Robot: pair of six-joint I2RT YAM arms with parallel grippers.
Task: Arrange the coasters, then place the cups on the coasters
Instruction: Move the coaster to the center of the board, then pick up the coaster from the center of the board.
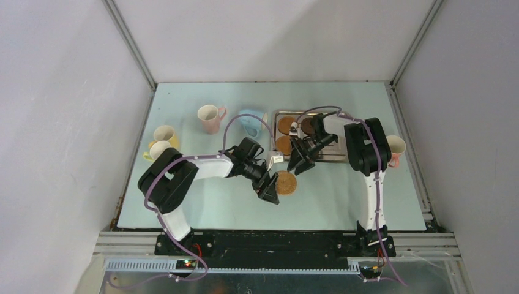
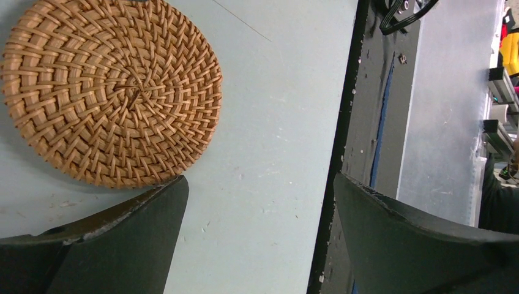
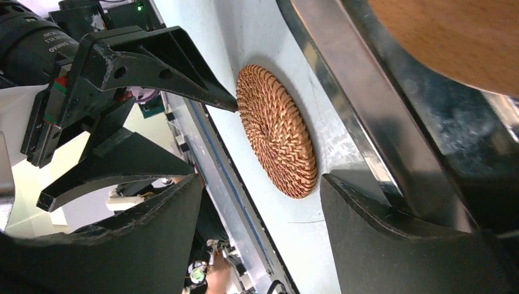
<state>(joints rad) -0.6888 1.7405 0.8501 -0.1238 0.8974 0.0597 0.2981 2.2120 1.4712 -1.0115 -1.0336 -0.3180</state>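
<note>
A light tan woven coaster lies flat on the table in front of the steel tray. My left gripper hovers at the coaster's near-left edge, open with nothing between its fingers. In the left wrist view the coaster lies just beyond one fingertip. My right gripper is open and empty at the tray's front-left corner. Its wrist view looks at the coaster and the left gripper's fingers. Three more coasters sit in the tray: two tan and one dark.
A pink cup stands and a light blue cup lies on its side at the back. Two yellow cups stand at the left edge. Another pink cup stands to the right of the right arm. The tray rim rises beside the right fingers.
</note>
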